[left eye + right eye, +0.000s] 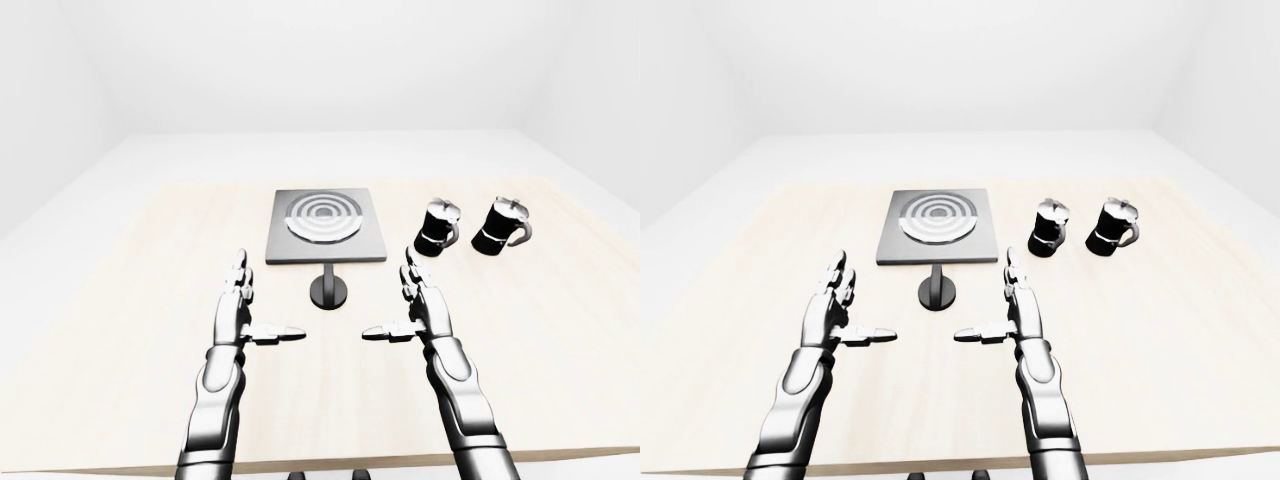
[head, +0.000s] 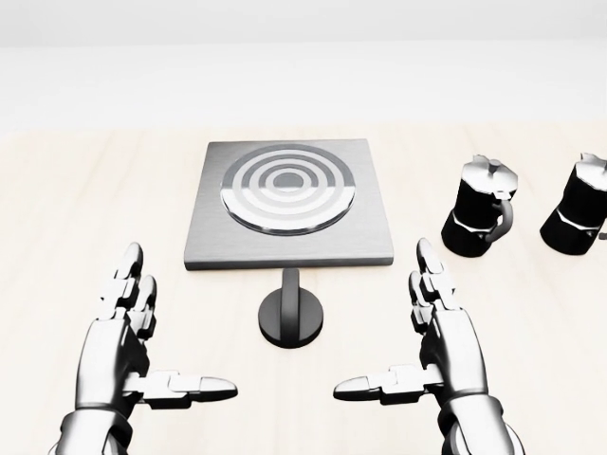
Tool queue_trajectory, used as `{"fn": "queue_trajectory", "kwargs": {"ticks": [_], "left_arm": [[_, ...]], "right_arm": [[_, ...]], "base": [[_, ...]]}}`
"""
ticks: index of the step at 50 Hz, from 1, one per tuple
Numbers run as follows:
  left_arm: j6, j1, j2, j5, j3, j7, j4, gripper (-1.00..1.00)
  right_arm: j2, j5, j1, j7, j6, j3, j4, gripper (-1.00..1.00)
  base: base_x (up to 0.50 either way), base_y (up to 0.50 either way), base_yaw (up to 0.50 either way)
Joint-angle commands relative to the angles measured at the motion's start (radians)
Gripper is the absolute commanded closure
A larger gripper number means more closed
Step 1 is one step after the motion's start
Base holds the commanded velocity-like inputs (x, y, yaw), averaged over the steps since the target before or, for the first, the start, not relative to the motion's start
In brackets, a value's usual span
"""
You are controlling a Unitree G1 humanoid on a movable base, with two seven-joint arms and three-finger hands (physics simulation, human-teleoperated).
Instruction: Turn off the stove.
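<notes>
A grey square stove point(image 2: 375, 223) with a ringed round burner point(image 2: 288, 188) lies flat on the pale wooden table point(image 2: 76, 209), at the centre of the head view. Its black round knob point(image 2: 291, 319) sits on a short stem just below the stove's lower edge. My left hand point(image 2: 178, 325) is open, fingers straight and thumb pointing right, to the lower left of the knob. My right hand point(image 2: 384, 322) is open, thumb pointing left, to the lower right of the knob. Neither hand touches the knob.
Two black moka pots point(image 2: 482, 220) point(image 2: 580, 216) stand upright to the right of the stove, above my right hand. The table's near edge point(image 1: 560, 458) runs along the bottom of the left-eye view. White walls and floor lie around.
</notes>
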Motion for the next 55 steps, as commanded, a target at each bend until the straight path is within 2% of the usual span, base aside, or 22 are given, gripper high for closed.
{"fn": "queue_trajectory", "kwargs": {"ticks": [1, 4, 6, 9, 11, 13, 14, 16, 18, 20, 26, 27, 30, 34, 36, 41, 45, 47, 51, 52, 53, 55], "left_arm": [[-0.004, -0.005, 0.0, -0.014, 0.008, 0.008, 0.001, -1.0], [-0.038, -0.003, 0.001, 0.035, 0.007, 0.061, 0.006, -1.0], [-0.019, -0.021, 0.0, 0.021, 0.025, 0.082, 0.015, -1.0], [-0.066, -0.04, -0.001, -0.001, 0.05, 0.131, 0.039, -1.0], [-0.041, -0.037, 0.004, -0.007, 0.061, 0.168, 0.005, -1.0], [-0.055, -0.029, 0.011, 0.001, 0.082, 0.219, -0.014, -1.0], [-0.045, -0.031, 0.013, 0.014, 0.088, 0.248, -0.009, -1.0], [-0.074, -0.027, 0.024, 0.0, 0.115, 0.276, -0.023, -1.0], [-0.058, -0.016, 0.026, -0.005, 0.131, 0.305, -0.055, -1.0], [-0.089, -0.003, 0.022, -0.03, 0.154, 0.324, -0.091, -1.0], [-0.082, 0.017, 0.038, -0.054, 0.216, 0.37, -0.128, -1.0], [-0.061, 0.022, 0.043, -0.05, 0.224, 0.38, -0.138, -1.0], [-0.042, 0.037, 0.044, -0.059, 0.25, 0.395, -0.16, -1.0], [-0.057, 0.042, 0.04, -0.062, 0.3, 0.468, -0.161, -1.0], [-0.044, 0.064, 0.044, -0.067, 0.316, 0.475, -0.189, -1.0], [-0.077, 0.109, 0.025, -0.062, 0.354, 0.492, -0.241, -1.0], [-0.059, 0.139, 0.011, -0.049, 0.374, 0.477, -0.259, -1.0], [-0.054, 0.142, 0.0, -0.045, 0.408, 0.524, -0.274, -1.0], [-0.069, 0.15, 0.0, -0.062, 0.433, 0.533, -0.268, -1.0], [-0.041, 0.162, 0.001, -0.062, 0.431, 0.517, -0.272, -1.0], [-0.055, 0.156, 0.0, -0.066, 0.44, 0.519, -0.261, -1.0], [-0.047, 0.157, 0.002, -0.069, 0.449, 0.517, -0.26, -1.0]], "right_arm": [[0.001, -0.003, 0.0, -0.003, 0.007, 0.001, -0.005, -1.0], [0.0, -0.003, -0.003, -0.003, -0.001, -0.001, 0.007, -1.0], [-0.001, -0.001, -0.002, -0.001, -0.007, -0.001, 0.011, -1.0], [0.0, -0.003, 0.002, -0.002, 0.002, 0.001, -0.007, -1.0], [0.001, -0.004, 0.003, -0.004, 0.005, 0.001, -0.01, -1.0], [0.0, -0.004, 0.002, -0.004, -0.001, 0.0, -0.003, -1.0], [0.001, -0.004, 0.001, -0.005, 0.004, 0.001, -0.006, -1.0], [0.0, -0.003, 0.001, -0.003, -0.001, 0.001, -0.003, -1.0], [0.001, -0.003, 0.002, -0.003, -0.003, 0.0, -0.004, -1.0], [0.0, -0.002, 0.0, -0.003, -0.009, -0.001, 0.004, -1.0], [0.001, 0.001, 0.003, -0.002, -0.008, -0.001, -0.006, -1.0], [0.001, 0.0, 0.002, -0.003, -0.009, 0.0, -0.003, -1.0], [0.001, -0.004, 0.003, -0.004, -0.007, 0.001, -0.006, -1.0], [0.002, -0.002, 0.009, -0.004, -0.004, 0.001, -0.023, -1.0], [0.002, 0.001, 0.011, -0.003, -0.009, 0.0, -0.025, -1.0], [0.001, -0.003, 0.009, -0.003, -0.016, 0.0, -0.014, -1.0], [0.002, -0.003, 0.01, -0.005, -0.004, 0.0, -0.026, -1.0], [0.001, -0.003, 0.007, -0.005, -0.006, 0.0, -0.017, -1.0], [0.001, -0.005, 0.011, -0.006, -0.002, 0.001, -0.026, -1.0], [0.001, -0.005, 0.01, -0.005, -0.004, 0.001, -0.021, -1.0], [0.001, -0.006, 0.008, -0.004, -0.004, 0.002, -0.018, -1.0], [0.0, -0.007, 0.006, -0.004, -0.013, 0.0, -0.005, -1.0]], "base": [[0.34, 0.0, 0.0], [0.34, 0.0, 0.0], [0.33, 0.0, 0.0], [0.3, 0.0, 0.0], [0.15, 0.0, 0.0], [0.0, 0.0, 0.0], [0.0, 0.0, 0.0], [0.0, 0.0, 0.0], [0.0, 0.0, 0.0], [0.0, 0.0, 0.0], [0.0, 0.0, 0.0], [0.0, 0.0, 0.0], [0.0, 0.0, 0.0], [0.0, 0.0, 0.0], [0.0, 0.0, 0.0], [0.0, 0.0, 0.0], [0.0, 0.0, 0.0], [0.0, 0.0, 0.0], [0.0, 0.0, 0.0], [0.0, 0.0, 0.0], [0.0, 0.0, 0.0], [0.0, 0.0, 0.0]]}}
